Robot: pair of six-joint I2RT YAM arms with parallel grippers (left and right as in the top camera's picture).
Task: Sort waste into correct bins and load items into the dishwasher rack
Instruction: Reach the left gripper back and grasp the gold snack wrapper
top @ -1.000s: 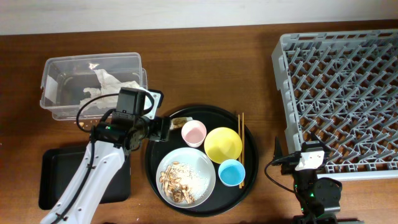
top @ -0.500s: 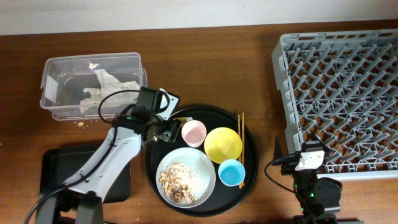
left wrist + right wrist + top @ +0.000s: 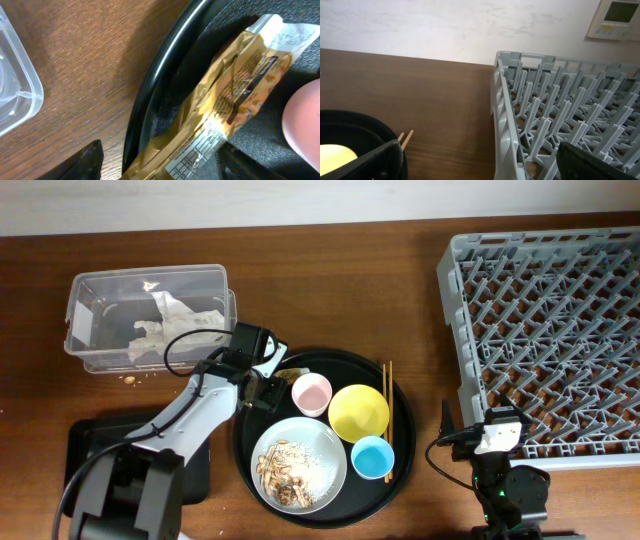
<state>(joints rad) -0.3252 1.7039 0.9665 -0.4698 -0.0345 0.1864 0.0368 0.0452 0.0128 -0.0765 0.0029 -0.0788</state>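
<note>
Gold-brown wrapper [image 3: 230,95] fills our left wrist view, flanked by the left hand [image 3: 165,162], fingers parted. Overhead we barely glimpse it, left of centre. Our right hand [image 3: 480,167] stands parted too.

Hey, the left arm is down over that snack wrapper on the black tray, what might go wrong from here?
Two risks. The snack wrapper lies flat against the raised rim of the round black tray. The left gripper has its open jaws on either side of it, so they may catch the rim or slide off the foil. The pink cup stands right beside the wrapper, so a jaw could knock it.
</note>
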